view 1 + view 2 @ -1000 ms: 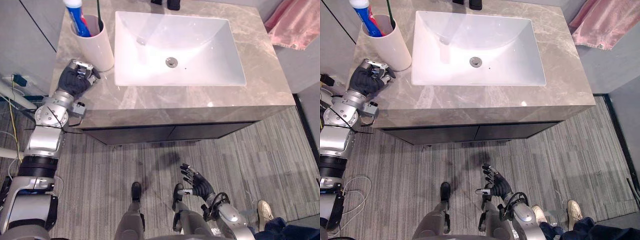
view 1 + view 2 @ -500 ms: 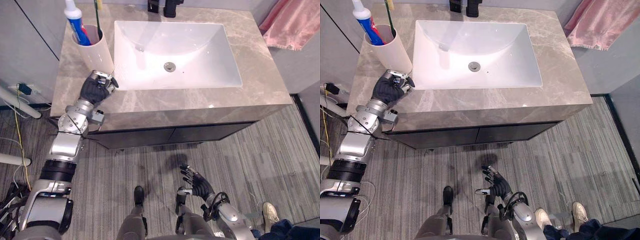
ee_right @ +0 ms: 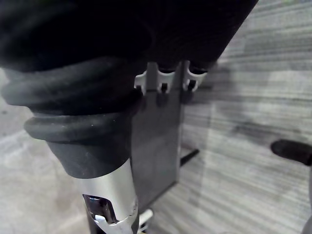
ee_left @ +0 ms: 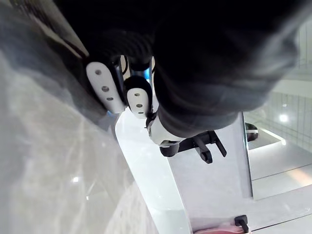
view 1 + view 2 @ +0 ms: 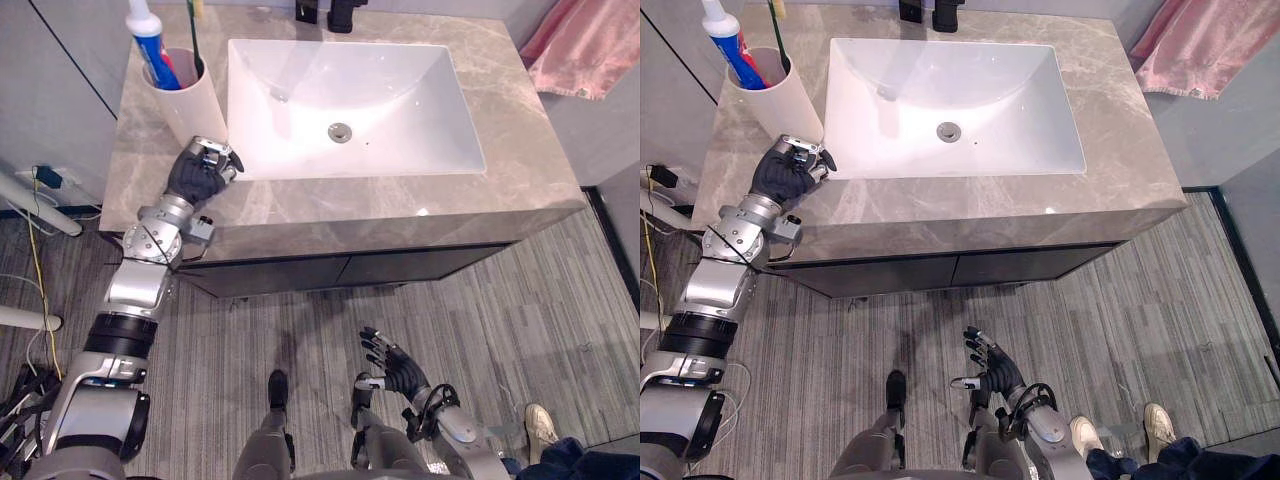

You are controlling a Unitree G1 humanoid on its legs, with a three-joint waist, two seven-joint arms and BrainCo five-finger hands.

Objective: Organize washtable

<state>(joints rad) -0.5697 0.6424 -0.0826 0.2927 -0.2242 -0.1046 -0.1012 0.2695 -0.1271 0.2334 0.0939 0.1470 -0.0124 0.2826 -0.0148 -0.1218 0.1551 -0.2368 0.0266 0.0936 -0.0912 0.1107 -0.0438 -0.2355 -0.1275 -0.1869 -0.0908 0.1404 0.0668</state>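
A white cup [image 5: 192, 100] stands at the back left of the grey marble washtable [image 5: 340, 203]. It holds a blue and white toothpaste tube [image 5: 152, 30] and a green toothbrush [image 5: 196, 35]. My left hand [image 5: 198, 173] rests on the counter just in front of the cup, by the near left corner of the white basin [image 5: 420, 95]. Its fingers [image 4: 104, 87] are curled and hold nothing. My right hand [image 5: 398, 366] hangs low over the floor in front of the cabinet, with its fingers spread and empty.
A black faucet [image 5: 336, 12] stands behind the basin. A pink towel [image 5: 590, 50] hangs at the back right. A person's shoe [image 5: 540, 424] shows on the grey plank floor at the lower right. A grey wall panel borders the counter on the left.
The camera has shifted. My left hand has slid right along the counter, from left of the cup to in front of it by the basin corner. My right hand has stayed put.
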